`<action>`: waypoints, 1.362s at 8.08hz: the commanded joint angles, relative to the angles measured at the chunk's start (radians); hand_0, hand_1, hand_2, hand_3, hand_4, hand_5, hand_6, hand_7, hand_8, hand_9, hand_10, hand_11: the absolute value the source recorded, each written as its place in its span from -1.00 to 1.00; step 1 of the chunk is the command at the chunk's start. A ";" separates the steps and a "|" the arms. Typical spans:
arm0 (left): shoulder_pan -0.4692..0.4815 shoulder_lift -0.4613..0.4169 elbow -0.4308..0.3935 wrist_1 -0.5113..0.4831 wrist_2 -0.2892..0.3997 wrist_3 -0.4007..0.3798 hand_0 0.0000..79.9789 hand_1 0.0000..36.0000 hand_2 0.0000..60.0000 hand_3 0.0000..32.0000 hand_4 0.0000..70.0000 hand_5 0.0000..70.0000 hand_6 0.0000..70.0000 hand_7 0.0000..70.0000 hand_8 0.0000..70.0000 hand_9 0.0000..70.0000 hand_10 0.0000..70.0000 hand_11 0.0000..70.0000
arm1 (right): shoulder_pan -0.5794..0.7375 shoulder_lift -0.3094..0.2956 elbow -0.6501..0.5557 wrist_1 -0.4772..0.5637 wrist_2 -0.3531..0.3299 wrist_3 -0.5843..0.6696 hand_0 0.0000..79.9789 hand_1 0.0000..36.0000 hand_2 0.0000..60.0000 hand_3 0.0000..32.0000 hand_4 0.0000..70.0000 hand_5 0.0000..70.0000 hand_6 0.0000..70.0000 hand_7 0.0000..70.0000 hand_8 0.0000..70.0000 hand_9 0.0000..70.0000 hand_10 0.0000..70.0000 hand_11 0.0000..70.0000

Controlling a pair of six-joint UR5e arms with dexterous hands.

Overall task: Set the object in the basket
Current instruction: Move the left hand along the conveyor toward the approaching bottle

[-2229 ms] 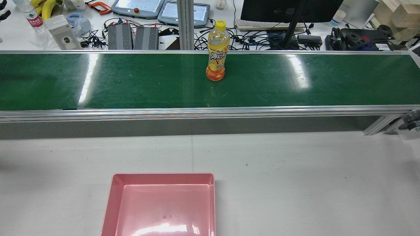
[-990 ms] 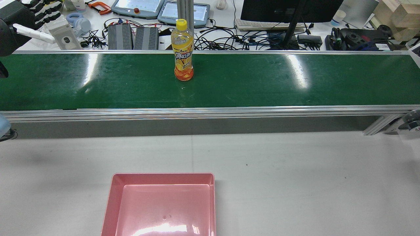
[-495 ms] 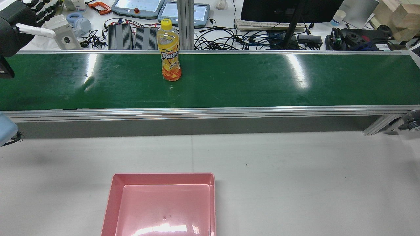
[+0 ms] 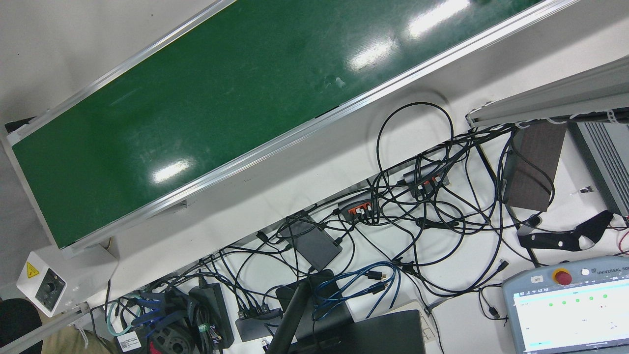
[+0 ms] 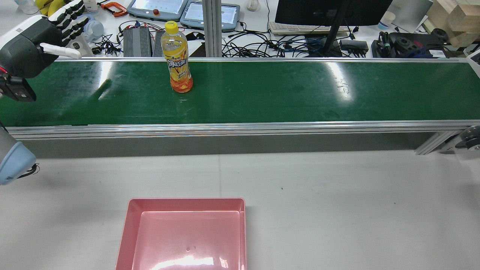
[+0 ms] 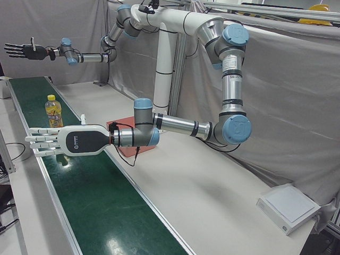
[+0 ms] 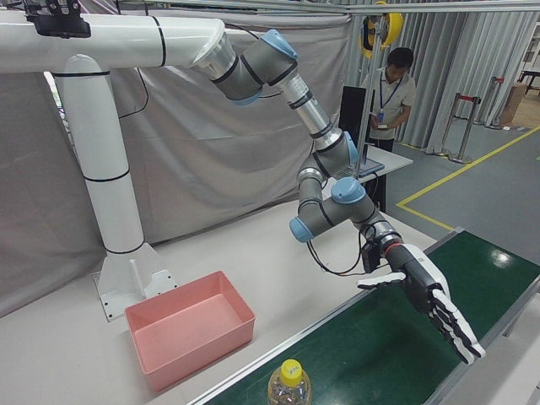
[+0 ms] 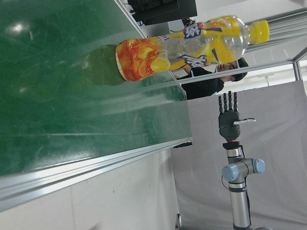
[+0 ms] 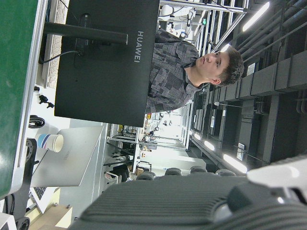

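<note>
An orange drink bottle (image 5: 178, 63) with a yellow cap stands upright on the green conveyor belt (image 5: 281, 93). It also shows in the corner views as bottle (image 6: 53, 112) and bottle (image 7: 288, 386), and lies sideways in the left hand view as bottle (image 8: 187, 45). My left hand (image 5: 41, 37) hovers open over the belt's left end, fingers flat and spread, well apart from the bottle. The same left hand (image 6: 69, 141) (image 7: 426, 291) holds nothing. My right hand (image 6: 24, 50) is raised high at the belt's other end, open, also seen as right hand (image 8: 229, 115). The pink basket (image 5: 125, 232) sits empty on the white table.
Behind the belt is a desk with a monitor (image 5: 330, 11), teach pendants (image 5: 157, 9) and tangled cables (image 4: 417, 206). A person (image 7: 390, 84) stands beyond the belt. A white box (image 6: 289, 207) lies on the table's far corner.
The bottle has ridden leftward along the belt in the rear view. My left hand has come into that view at the upper left and moved toward the belt.
</note>
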 commanded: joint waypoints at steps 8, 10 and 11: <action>0.105 0.000 0.031 -0.132 0.012 -0.016 0.38 -0.18 -1.00 -1.00 -0.97 -0.60 -1.00 -0.83 -0.83 -0.88 -0.94 -0.85 | 0.000 0.000 0.000 0.000 0.000 0.000 -1.00 -1.00 -1.00 -1.00 -1.00 -1.00 -1.00 -1.00 -1.00 -1.00 -1.00 -1.00; 0.114 -0.010 0.032 -0.114 0.006 -0.019 0.43 -0.06 -1.00 -0.99 -0.98 -0.56 -1.00 -0.82 -0.85 -0.90 -0.91 -0.81 | 0.000 0.000 0.000 0.000 0.000 0.000 -1.00 -1.00 -1.00 -1.00 -1.00 -1.00 -1.00 -1.00 -1.00 -1.00 -1.00 -1.00; 0.114 -0.011 0.031 -0.106 0.006 -0.024 0.42 -0.02 -1.00 -0.98 -0.99 -0.55 -1.00 -0.82 -0.85 -0.89 -0.90 -0.80 | 0.000 0.000 0.000 0.000 0.000 0.000 -1.00 -1.00 -1.00 -1.00 -1.00 -1.00 -1.00 -1.00 -1.00 -1.00 -1.00 -1.00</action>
